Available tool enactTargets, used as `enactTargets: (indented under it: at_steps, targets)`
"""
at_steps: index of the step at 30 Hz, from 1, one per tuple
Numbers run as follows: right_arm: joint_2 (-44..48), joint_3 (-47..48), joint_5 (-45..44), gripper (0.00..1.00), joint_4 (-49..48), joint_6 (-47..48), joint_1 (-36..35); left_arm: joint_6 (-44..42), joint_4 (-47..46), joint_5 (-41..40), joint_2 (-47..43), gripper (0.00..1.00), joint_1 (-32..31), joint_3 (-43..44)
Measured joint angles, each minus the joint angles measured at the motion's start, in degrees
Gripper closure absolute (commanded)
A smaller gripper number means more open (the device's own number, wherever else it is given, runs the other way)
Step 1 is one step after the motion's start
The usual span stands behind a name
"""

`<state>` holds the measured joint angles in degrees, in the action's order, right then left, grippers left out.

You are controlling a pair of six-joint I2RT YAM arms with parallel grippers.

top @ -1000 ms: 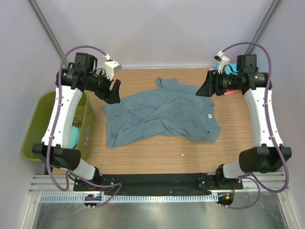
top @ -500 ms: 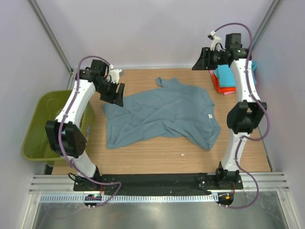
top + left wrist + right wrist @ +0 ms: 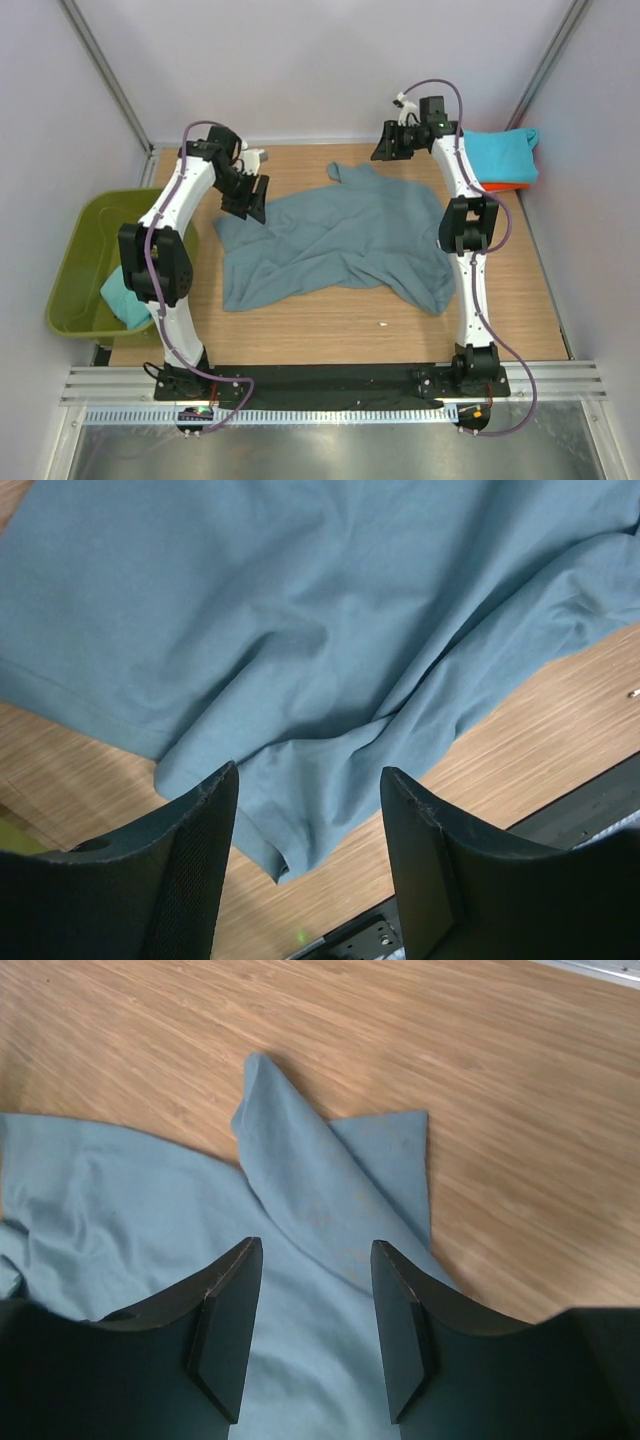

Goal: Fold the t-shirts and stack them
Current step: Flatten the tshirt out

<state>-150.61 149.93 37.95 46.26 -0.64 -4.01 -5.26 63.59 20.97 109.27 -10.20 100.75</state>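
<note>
A large slate blue-grey t-shirt (image 3: pixel 340 235) lies crumpled and unfolded in the middle of the wooden table. My left gripper (image 3: pixel 252 200) hovers open over its left edge. In the left wrist view a hemmed corner of the shirt (image 3: pixel 290 850) shows between the open fingers (image 3: pixel 190 870), which touch nothing. My right gripper (image 3: pixel 383 148) hangs open above the far sleeve. In the right wrist view that sleeve (image 3: pixel 330 1180) lies flat ahead of the empty gripper (image 3: pixel 315 1260). A folded turquoise t-shirt (image 3: pixel 500 152) rests on an orange one (image 3: pixel 505 186) at the back right.
An olive-green tub (image 3: pixel 75 265) stands off the table's left edge with turquoise cloth (image 3: pixel 125 295) inside. A tiny white speck (image 3: pixel 381 324) lies on the bare wood (image 3: pixel 330 325) near the front. The right arm's links cross over the shirt's right side.
The right gripper has swung left from the back right corner to above the shirt's far sleeve, uncovering the folded stack. The left gripper shifted slightly right toward the shirt's left edge.
</note>
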Motion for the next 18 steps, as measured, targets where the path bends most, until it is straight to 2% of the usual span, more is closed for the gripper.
enactTargets:
  at_steps: [10, 18]
  targets:
    - [-9.5, 3.6, -4.7, 0.46, -7.3, -2.7, -2.8, -1.4, 0.5, -0.5, 0.0, 0.41, -4.0, -3.2]
    - [-10.5, 3.6, -11.0, 0.45, -16.2, -4.4, -2.9, -1.4, 0.6, -0.5, 0.0, 0.41, -4.4, -3.5]
